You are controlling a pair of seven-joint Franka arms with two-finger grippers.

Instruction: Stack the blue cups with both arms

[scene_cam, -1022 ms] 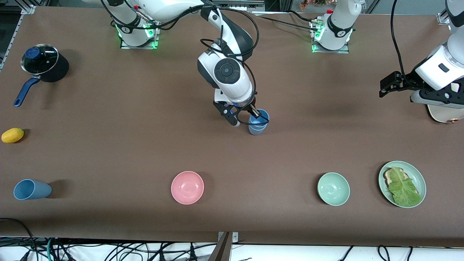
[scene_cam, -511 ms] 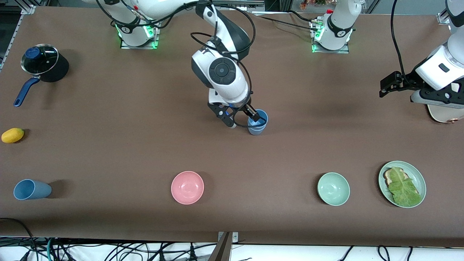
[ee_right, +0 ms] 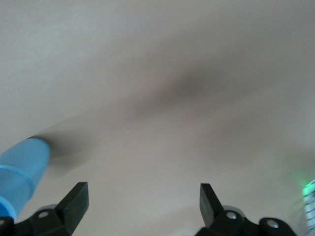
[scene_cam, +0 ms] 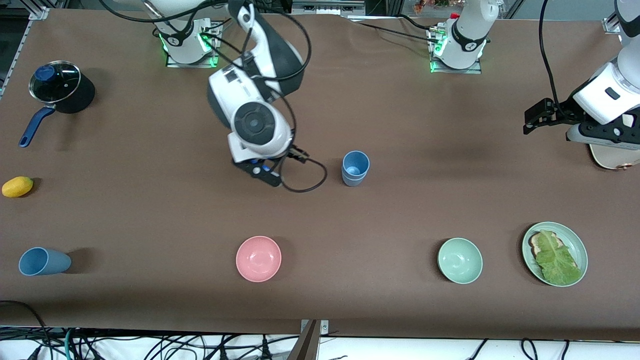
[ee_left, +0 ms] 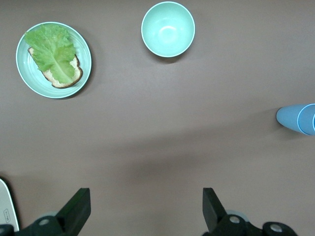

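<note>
A: Over bare table toward the right arm's end from the stacked cups (scene_cam: pixel 355 168), right gripper (scene_cam: pixel 272 171) hangs empty, fingers spread wide per its wrist view (ee_right: pixel 139 206). It carries nothing.

B: And the stack itself?

A: Two blue cups nested, upright, mid-table, farther from the front camera than the pink bowl (scene_cam: pixel 258 258) and the pale green bowl (scene_cam: pixel 460 260). Brighter cup sits inside the duller one. The right wrist view catches them at its edge (ee_right: pixel 19 169).

B: Left gripper?

A: Left gripper (scene_cam: pixel 537 116) waits well toward the left arm's end from the stack, over bare table; fingers apart in its wrist view (ee_left: pixel 145 209), nothing between them.

B: So what is the step in hand?

A: My reading: one lone cup (scene_cam: pixel 42 261) stands upright well toward the right arm's end from the stack, nearer the front camera. If that one joins, the right arm is the natural fetcher.

B: Advice?

A: Approach it from above with the jaws across its wall. Grip near the rim, keep it upright in the air, then lower it dead centre onto the stack so the rim does not catch and tip it.
</note>
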